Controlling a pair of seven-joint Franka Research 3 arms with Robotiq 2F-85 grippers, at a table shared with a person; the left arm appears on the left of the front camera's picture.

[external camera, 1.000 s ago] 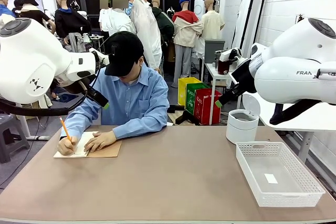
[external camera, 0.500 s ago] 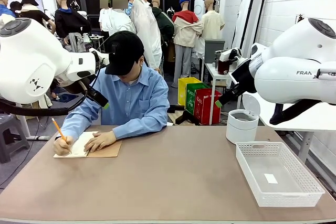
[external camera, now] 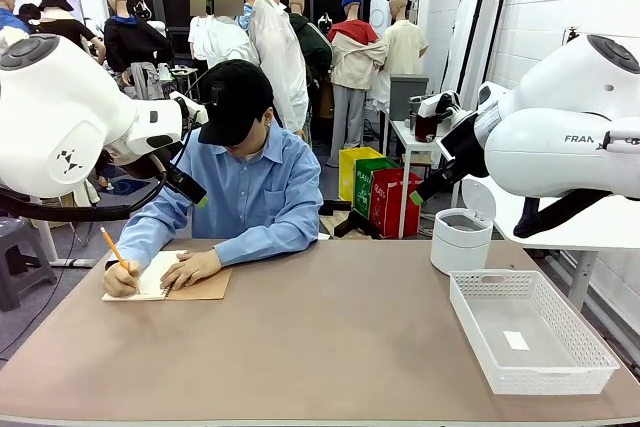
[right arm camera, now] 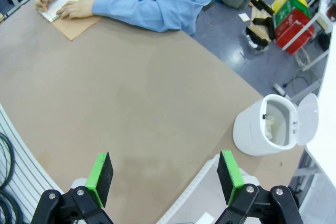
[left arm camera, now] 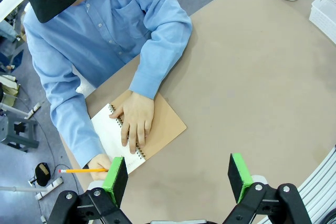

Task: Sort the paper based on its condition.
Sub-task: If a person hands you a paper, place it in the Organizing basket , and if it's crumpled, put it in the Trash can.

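At the far left of the table a person writes with an orange pencil (external camera: 113, 247) on the white paper page (left arm camera: 109, 136) of a spiral notebook with a brown cover (external camera: 200, 287). One hand (left arm camera: 137, 123) lies flat on the notebook. No loose sheet or wad lies on the table top. My left gripper (left arm camera: 177, 176) hangs open and empty high above the table, near the notebook; its green tip (external camera: 203, 201) shows beside the person's shoulder. My right gripper (right arm camera: 165, 176) is also open and empty, raised over the table's right half, with its fingertip (external camera: 415, 197) showing.
A white mesh basket (external camera: 570, 332) sits at the front right with a small white slip (external camera: 516, 340) on its floor. Behind it stands a white round bin (external camera: 461, 239) with its lid up; something pale and wrinkled (right arm camera: 270, 125) lies inside. The brown table top (external camera: 330, 337) spreads between them.
The person's pencil hand has slid a little to the left across the page. Neither arm has moved.
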